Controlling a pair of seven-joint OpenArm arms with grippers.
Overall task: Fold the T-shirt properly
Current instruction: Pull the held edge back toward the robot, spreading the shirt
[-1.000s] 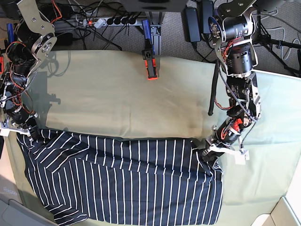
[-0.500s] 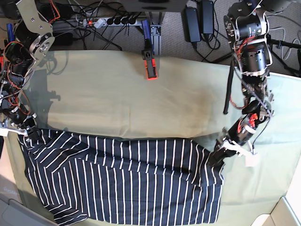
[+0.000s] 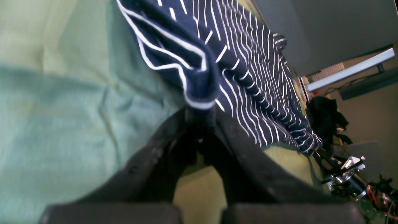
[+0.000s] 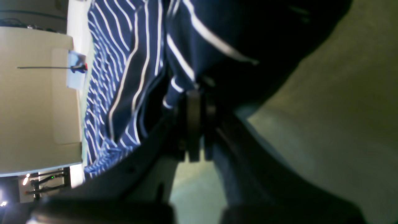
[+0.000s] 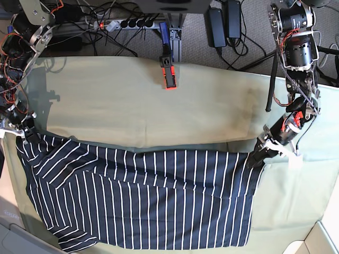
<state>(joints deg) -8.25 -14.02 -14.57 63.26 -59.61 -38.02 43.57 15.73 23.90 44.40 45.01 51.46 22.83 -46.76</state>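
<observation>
The T-shirt [image 5: 148, 196], dark navy with thin white stripes, lies spread across the near half of the table, its upper edge pulled taut between both arms. My left gripper [image 5: 258, 157] is shut on the shirt's upper right corner. In the left wrist view the gripper [image 3: 199, 107] pinches a folded bunch of striped fabric [image 3: 248, 62]. My right gripper [image 5: 25, 135] is shut on the upper left corner. The right wrist view shows this gripper [image 4: 194, 93] clamped on the T-shirt [image 4: 130, 62] just above the cloth.
A pale green cloth [image 5: 132, 100] covers the table under the shirt. A red and black clamp [image 5: 169, 74] sits at the table's far edge. Behind it, a power strip and cables [image 5: 122, 24] lie on the floor. A light box corner [image 5: 328, 238] stands bottom right.
Both arms have moved outward, the left gripper to the base view's right and the right gripper slightly left. The shirt's upper edge is drawn straighter and its bunched right corner flattened.
</observation>
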